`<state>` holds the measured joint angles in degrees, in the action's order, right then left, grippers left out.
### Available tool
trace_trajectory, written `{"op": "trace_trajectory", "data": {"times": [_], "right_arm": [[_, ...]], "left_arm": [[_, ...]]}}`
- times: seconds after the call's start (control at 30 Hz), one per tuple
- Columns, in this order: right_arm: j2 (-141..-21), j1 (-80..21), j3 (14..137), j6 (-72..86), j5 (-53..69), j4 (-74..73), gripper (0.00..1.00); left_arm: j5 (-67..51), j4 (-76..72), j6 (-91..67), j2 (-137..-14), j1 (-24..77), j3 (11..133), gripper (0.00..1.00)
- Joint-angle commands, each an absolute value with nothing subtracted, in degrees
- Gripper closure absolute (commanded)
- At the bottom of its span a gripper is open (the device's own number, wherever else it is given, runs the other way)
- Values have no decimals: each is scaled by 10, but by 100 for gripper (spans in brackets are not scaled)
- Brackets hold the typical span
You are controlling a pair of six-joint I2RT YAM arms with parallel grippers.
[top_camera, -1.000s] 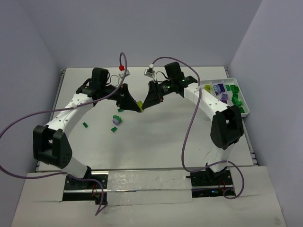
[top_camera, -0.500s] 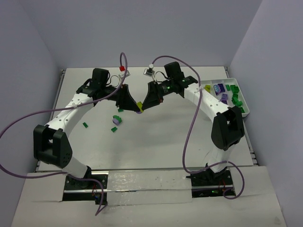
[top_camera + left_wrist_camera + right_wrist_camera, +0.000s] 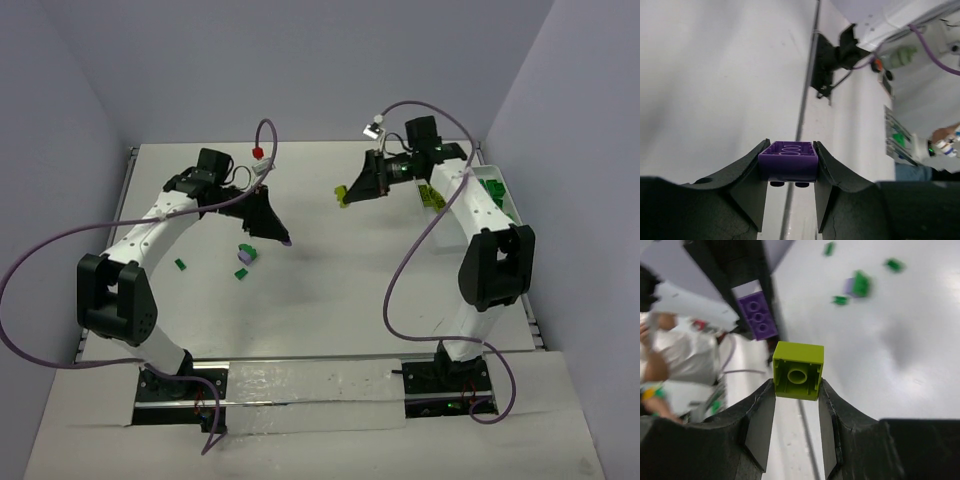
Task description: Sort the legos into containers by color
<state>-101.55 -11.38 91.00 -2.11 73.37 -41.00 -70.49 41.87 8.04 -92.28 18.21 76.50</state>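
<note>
Top view: the matte white table (image 3: 330, 290) carries a few loose bricks (image 3: 244, 256), small green and lavender blocks, at about 7 o'clock from the left gripper (image 3: 278, 236). That gripper's black, wedge-shaped fingers point toward 4 o'clock; what they hold is too small to tell here. The right gripper (image 3: 346, 194) hangs at about 1 o'clock from the table's middle, with a yellow-green brick (image 3: 342, 193) at its tip. A shallow white plastic tray (image 3: 506, 190) lies at the table's 2 o'clock edge, mostly hidden behind the right arm, with green bricks showing in it.

Left wrist view: the rough black fingers (image 3: 747, 187) are clamped on the two long sides of a purple brick (image 3: 788, 162). It is glossy and rectangular, its hollow underside with round tubes facing up and two studs poking out below.

Right wrist view: the fingers (image 3: 760, 420) pinch the yellow-green brick, which is smooth and square with one round tube in its open underside. The purple brick shows at 11 o'clock, three underside tubes in a row. The loose bricks are blurred at 1 o'clock on the table.
</note>
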Motion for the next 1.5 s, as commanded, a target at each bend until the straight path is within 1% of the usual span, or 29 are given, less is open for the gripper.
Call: {"op": "trace_trajectory", "data": {"times": [0.0, 0.03, 0.1, 0.17, 0.2, 0.37, 0.57, 0.63, 0.67, 0.73, 0.77, 0.87, 0.97, 1.03, 1.13, 1.2, 1.23, 1.27, 1.33, 1.4, 1.47], "right_arm": [[-1016, -35, 988, -142, 518, -561, 100], [-1026, -3, 994, -148, 483, -566, 100], [-1039, 37, 999, -149, 360, -564, 100], [-1054, 64, 1000, -157, 285, -558, 100], [-1065, 79, 996, -164, 210, -551, 100], [-1121, 114, 983, -181, 114, -529, 100], [-1174, 120, 994, -178, 65, -512, 100], [-1192, 119, 1000, -179, 61, -512, 95], [-1200, 119, 1002, -178, 61, -512, 89], [-1213, 119, 1003, -176, 60, -514, 67], [-1215, 119, 1002, -175, 60, -515, 58], [-1209, 118, 999, -173, 70, -520, 36], [-1176, 112, 1005, -170, 113, -537, 29], [-1153, 103, 1012, -172, 154, -545, 26], [-1098, 71, 1023, -188, 254, -552, 23], [-1056, 42, 1016, -188, 322, -535, 21], [-1046, 33, 1007, -184, 344, -528, 17], [-1016, 8, 994, -173, 364, -504, 7], [-985, -39, 977, -155, 389, -454, 0], [-954, -96, 954, -114, 406, -398, 0], [-935, -137, 943, -71, 424, -343, 0]], "left_arm": [[-574, 318, 24, -893, 182, 764, 94], [-520, 312, 17, -894, 185, 769, 95], [-458, 307, 7, -905, 187, 792, 98], [-427, 304, -3, -912, 188, 804, 99], [-410, 300, -16, -917, 189, 817, 99], [-374, 293, -22, -929, 195, 847, 99], [-376, 294, -26, -941, 200, 862, 99], [-374, 294, -27, -940, 200, 863, 99], [-374, 293, -26, -940, 200, 863, 99], [-376, 296, -27, -942, 200, 863, 99], [-378, 297, -28, -943, 200, 862, 99], [-393, 296, -33, -943, 200, 859, 98], [-423, 287, -47, -940, 200, 846, 97], [-450, 276, -64, -939, 198, 837, 97], [-525, 228, -159, -939, 187, 802, 100], [-585, 162, -231, -934, 181, 768, 100], [-593, 138, -249, -929, 179, 762, 100], [-593, 122, -302, -922, 176, 745, 100], [-568, 100, -382, -914, 174, 734, 100], [-517, 109, -452, -904, 168, 737, 100], [-497, 119, -492, -899, 161, 745, 100]]}}
